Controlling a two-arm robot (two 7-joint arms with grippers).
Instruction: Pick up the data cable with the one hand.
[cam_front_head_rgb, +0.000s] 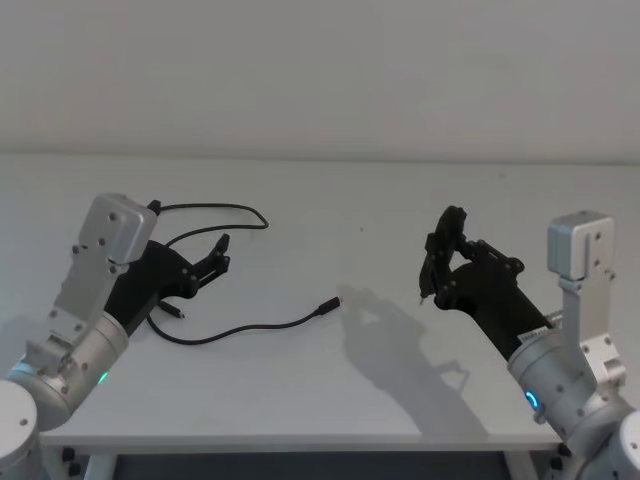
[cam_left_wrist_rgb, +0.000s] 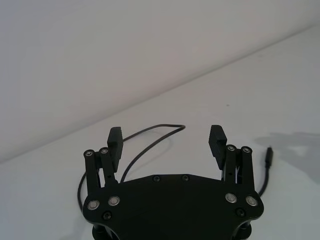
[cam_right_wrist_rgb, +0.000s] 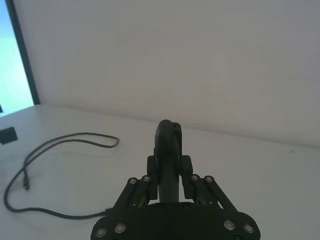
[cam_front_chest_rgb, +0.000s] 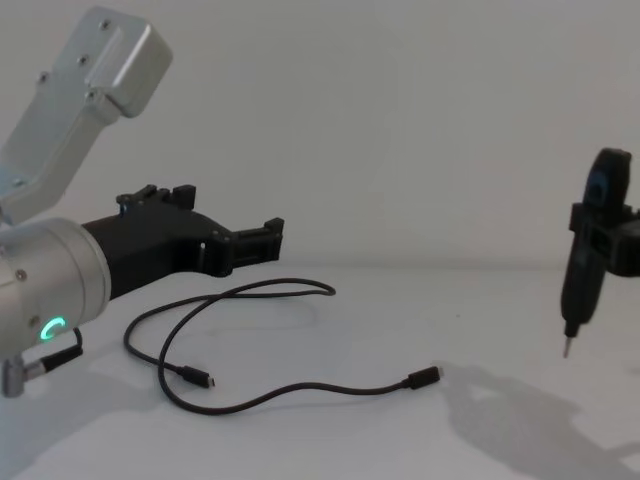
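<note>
Looped just under black jointed-finger left hand (cam_front_head_rgb: 220, 252): long thin black data cable (cam_front_head_rgb: 250, 325). Hovering level, fingers (cam_left_wrist_rgb: 115, 137) spread, empty. Right gripper (cam_front_head_rgb: 447, 268) clamping slim pen-like tool (cam_front_chest_rgb: 580, 280).

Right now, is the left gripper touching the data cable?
Apart. The chest view shows the left gripper above the data cable, with a gap between.
</note>
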